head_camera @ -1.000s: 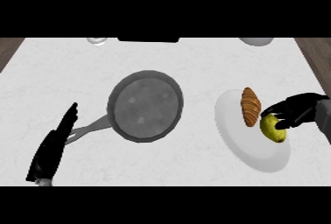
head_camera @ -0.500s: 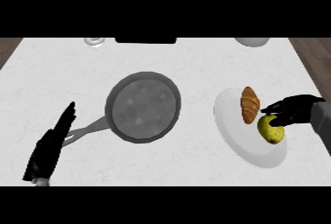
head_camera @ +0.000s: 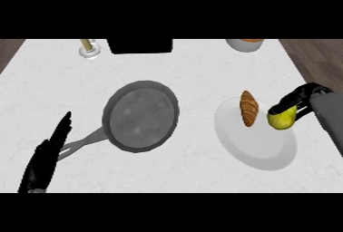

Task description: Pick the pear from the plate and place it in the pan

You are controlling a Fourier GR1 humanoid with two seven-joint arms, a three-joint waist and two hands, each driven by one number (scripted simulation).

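Note:
My right hand (head_camera: 296,100) is curled round a yellow-green pear (head_camera: 284,119), which hangs just above the right rim of the white plate (head_camera: 258,147). A brown croissant (head_camera: 249,108) lies on the plate's upper left part. The dark grey pan (head_camera: 140,115) rests on the counter to the left of the plate, its handle (head_camera: 85,141) pointing down-left. Beside that handle, at the lower left, my left hand (head_camera: 48,156) stays open with straight fingers.
At the counter's far edge stand a small glass dish with a stick (head_camera: 90,49), a black box (head_camera: 140,45) and a white bowl (head_camera: 244,44). Dark wooden floor shows past the counter's left and right edges.
My right hand has lifted the pear off the plate and carried it up and to the right. The view has shifted slightly. The left hand has not moved.

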